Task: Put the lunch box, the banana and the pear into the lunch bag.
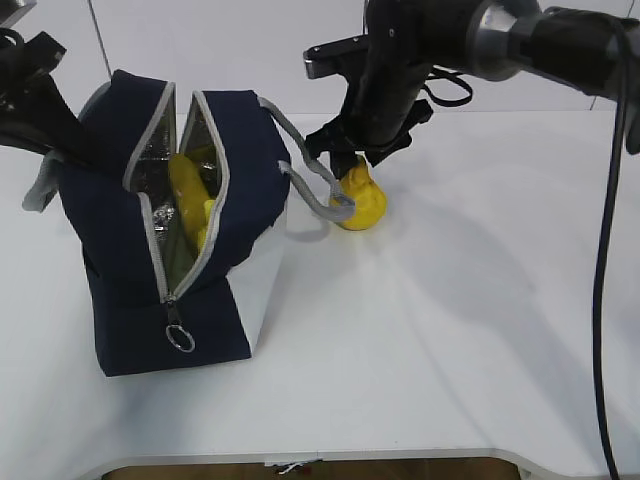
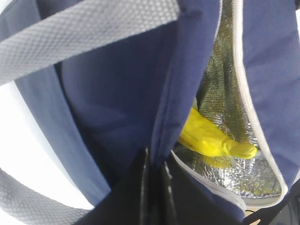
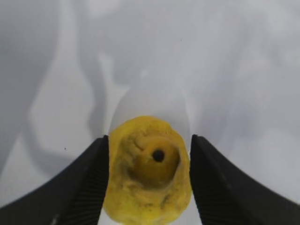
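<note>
Right wrist view is showing the right gripper (image 3: 149,180) closing around the pear (image 3: 147,171) (banana (image 1: 190,185) sitting in the lunch bag (image 1: 120,250)), needing a firm squeeze next, while the left gripper (image 2: 152,187) is pinching the bag's edge.

lunch bag (image 1: 150,250) left on worktop (image 1: 450,330), top unzipped | banana (image 1: 190,190) inside bag | pear (image 1: 362,200) upright on worktop, right of bag, by its handle (image 1: 310,170) | right tool (image 1: 352,152) above pear, one finger either side | left tool (image 2: 154,187) at bag's left wall
</note>
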